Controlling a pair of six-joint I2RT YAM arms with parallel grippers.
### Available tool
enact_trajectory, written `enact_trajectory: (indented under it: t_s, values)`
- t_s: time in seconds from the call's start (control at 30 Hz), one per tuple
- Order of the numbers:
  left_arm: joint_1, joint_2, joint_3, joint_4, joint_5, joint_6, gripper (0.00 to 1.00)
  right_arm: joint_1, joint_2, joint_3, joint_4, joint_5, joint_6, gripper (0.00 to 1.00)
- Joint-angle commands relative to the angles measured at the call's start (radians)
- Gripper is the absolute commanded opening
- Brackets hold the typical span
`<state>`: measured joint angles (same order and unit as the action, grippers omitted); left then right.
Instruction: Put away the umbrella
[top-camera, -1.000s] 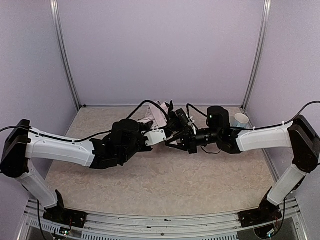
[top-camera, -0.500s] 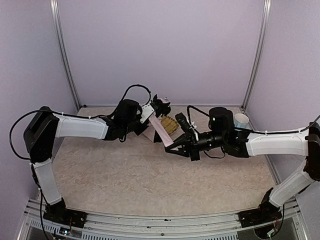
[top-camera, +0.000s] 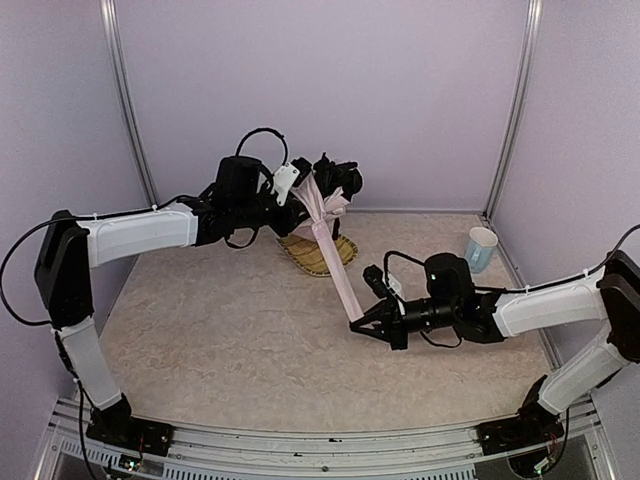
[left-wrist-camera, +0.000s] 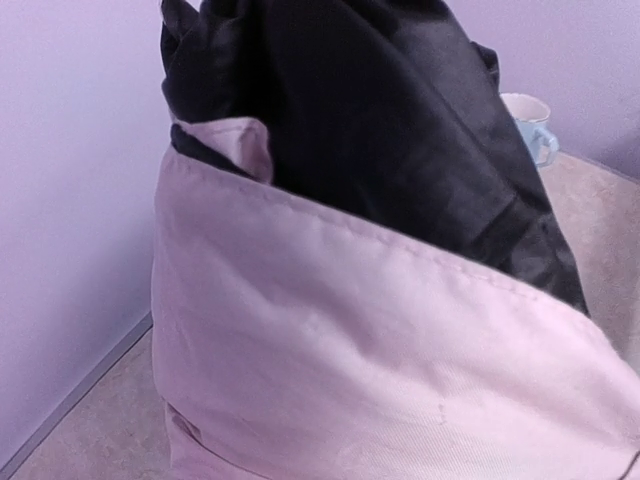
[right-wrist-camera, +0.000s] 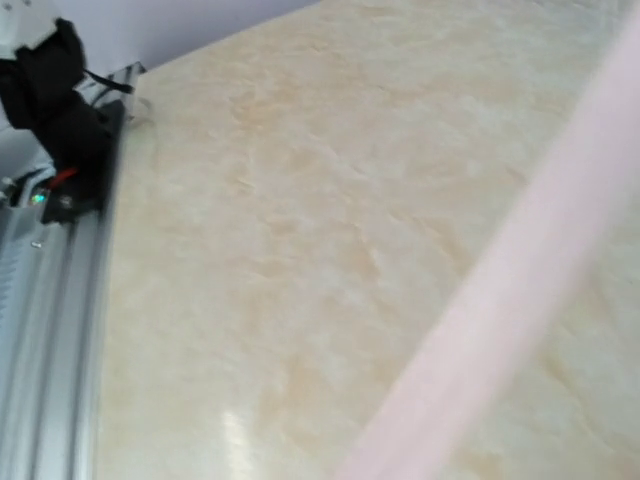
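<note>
Pink umbrella (top-camera: 337, 265) stretched into taut strip, black underside bunched above

Right wrist view. A beige, marble-veined surface (right-wrist-camera: 300, 200) fills most of the field. A pale pink strip of the umbrella (right-wrist-camera: 520, 270) crosses it diagonally, from the bottom edge near centre up to the right edge, close to the lens and out of focus. A silver metal rail (right-wrist-camera: 50, 350) runs along the left edge, where a black arm base (right-wrist-camera: 70, 130) with a small green light (right-wrist-camera: 38, 198) stands. A lilac wall (right-wrist-camera: 200, 20) closes the top.
</note>
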<state>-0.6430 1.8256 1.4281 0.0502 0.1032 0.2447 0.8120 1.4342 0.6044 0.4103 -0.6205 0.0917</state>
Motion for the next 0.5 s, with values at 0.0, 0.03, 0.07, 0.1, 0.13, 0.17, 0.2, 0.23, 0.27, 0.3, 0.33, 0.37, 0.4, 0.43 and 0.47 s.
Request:
enact_trajectory:
  t_s: [0.0,0.03,0.07,0.1,0.13,0.17,0.2,0.23,0.27,0.3,0.33,0.37,0.4,0.43,0.47]
  values:
    - [-0.015,-0.199,0.085,0.078,0.145,-0.092,0.0,-0.059,0.099,-0.037,0.028,-0.039,-0.045,0.0]
    - [-0.033,-0.222,0.086,0.064,0.179,-0.088,0.0,-0.081,0.123,-0.032,0.055,-0.035,-0.054,0.0]
    - [-0.049,-0.246,0.086,0.05,0.215,-0.088,0.0,-0.103,0.148,-0.025,0.08,-0.029,-0.058,0.0]
    - [-0.063,-0.267,0.087,0.035,0.249,-0.091,0.0,-0.128,0.174,-0.015,0.107,-0.028,-0.057,0.0]
    - [-0.074,-0.283,0.089,0.017,0.282,-0.095,0.0,-0.151,0.198,-0.004,0.132,-0.03,-0.052,0.0]
    - [-0.085,-0.3,0.089,-0.002,0.315,-0.097,0.0,-0.175,0.225,0.008,0.161,-0.036,-0.051,0.0]
    - [-0.097,-0.322,0.088,-0.02,0.347,-0.097,0.0,-0.197,0.246,0.022,0.188,-0.042,-0.048,0.0]
    - [-0.109,-0.337,0.088,-0.038,0.38,-0.092,0.0,-0.218,0.268,0.039,0.21,-0.047,-0.047,0.0]
    - [-0.125,-0.354,0.085,-0.053,0.417,-0.082,0.0,-0.239,0.288,0.064,0.224,-0.049,-0.048,0.0]
    - [-0.14,-0.367,0.082,-0.072,0.448,-0.073,0.0,-0.258,0.308,0.107,0.23,-0.053,-0.051,0.0]
    - [-0.155,-0.377,0.082,-0.093,0.487,-0.06,0.0,-0.275,0.326,0.142,0.229,-0.059,-0.054,0.0]
    - [-0.17,-0.386,0.083,-0.123,0.527,-0.038,0.0,-0.292,0.34,0.179,0.225,-0.07,-0.06,0.0]
    - [-0.184,-0.393,0.084,-0.161,0.56,-0.007,0.0,-0.308,0.35,0.214,0.221,-0.082,-0.071,0.0]
    - [-0.197,-0.398,0.087,-0.204,0.588,0.023,0.0,-0.33,0.357,0.249,0.211,-0.086,-0.087,0.0]
    - [-0.208,-0.398,0.091,-0.275,0.614,0.054,0.0,-0.347,0.36,0.288,0.2,-0.087,-0.103,0.0]
